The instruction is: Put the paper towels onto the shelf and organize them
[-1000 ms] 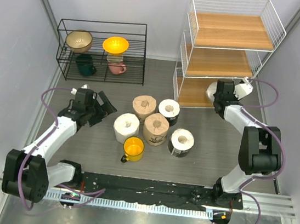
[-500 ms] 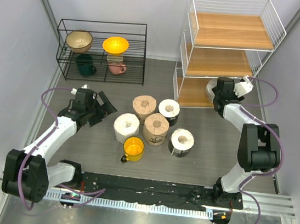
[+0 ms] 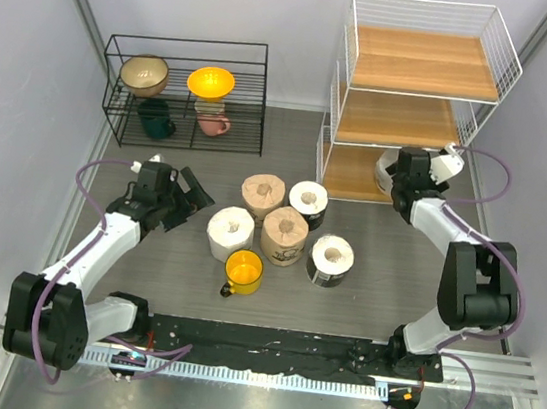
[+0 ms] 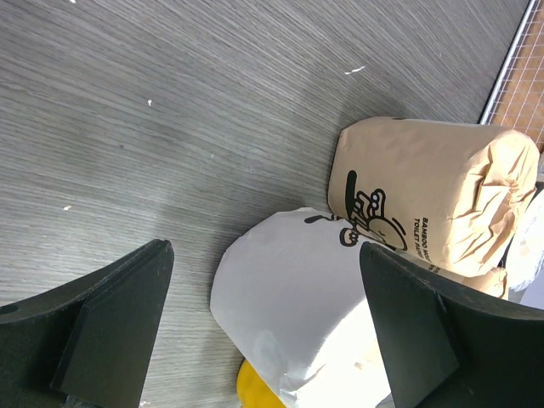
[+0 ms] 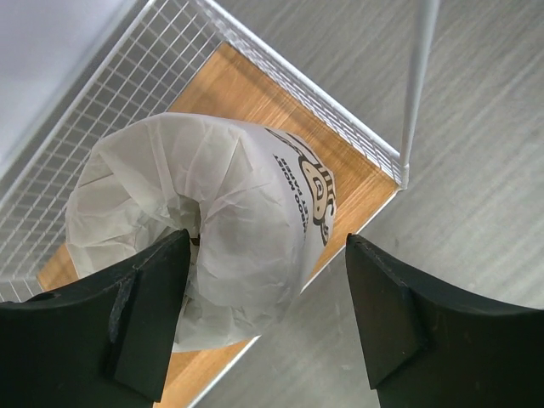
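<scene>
The white wire shelf stands at the back right. One white paper towel roll lies on its lowest board, and in the top view it shows at that board's edge. My right gripper is open around this roll, the left finger against it and the right finger apart from it; in the top view the gripper is at the lowest board. Five rolls stand on the floor: tan, tan, white and two dark-wrapped. My left gripper is open and empty, left of the white roll.
A yellow mug stands in front of the rolls, touching the white one. A low black wire rack with bowls and mugs stands at the back left. Walls close in on both sides.
My right arm has shifted slightly at the lowest board with the white roll, and the shelf frame has nudged a little to the right. The left arm has not moved.
</scene>
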Robot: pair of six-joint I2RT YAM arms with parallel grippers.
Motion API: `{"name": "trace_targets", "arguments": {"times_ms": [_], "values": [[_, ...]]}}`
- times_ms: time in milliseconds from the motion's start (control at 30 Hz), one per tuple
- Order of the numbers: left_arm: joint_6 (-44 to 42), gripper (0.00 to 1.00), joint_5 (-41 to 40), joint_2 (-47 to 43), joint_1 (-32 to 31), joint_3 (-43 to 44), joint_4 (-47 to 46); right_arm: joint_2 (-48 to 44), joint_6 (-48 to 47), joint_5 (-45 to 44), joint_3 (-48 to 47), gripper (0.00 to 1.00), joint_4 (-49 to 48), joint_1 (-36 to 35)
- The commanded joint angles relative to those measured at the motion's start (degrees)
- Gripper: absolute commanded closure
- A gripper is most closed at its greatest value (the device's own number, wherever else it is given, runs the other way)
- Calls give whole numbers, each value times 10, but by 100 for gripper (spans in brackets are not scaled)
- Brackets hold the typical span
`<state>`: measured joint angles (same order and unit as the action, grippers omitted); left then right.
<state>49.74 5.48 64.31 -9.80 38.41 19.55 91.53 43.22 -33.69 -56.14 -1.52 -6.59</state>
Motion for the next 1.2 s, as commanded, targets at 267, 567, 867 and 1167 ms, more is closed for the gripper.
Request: {"name": "trace_targets", "arguments": {"times_ms": [267, 567, 867, 1167], "values": [[-2, 3, 2, -2, -5, 2, -11, -167, -34, 22, 42, 21, -31, 3], [-3, 3, 2, -2, -5, 1, -13, -123, -38, 62, 83, 22, -87, 2], [-3, 3, 7, 5, -6, 1, -15, -105, -33, 100, 177, 21, -270, 2], [-2, 4, 8, 7, -7, 0, -18, -136, -36, 127, 246, 20, -371, 2]]}}
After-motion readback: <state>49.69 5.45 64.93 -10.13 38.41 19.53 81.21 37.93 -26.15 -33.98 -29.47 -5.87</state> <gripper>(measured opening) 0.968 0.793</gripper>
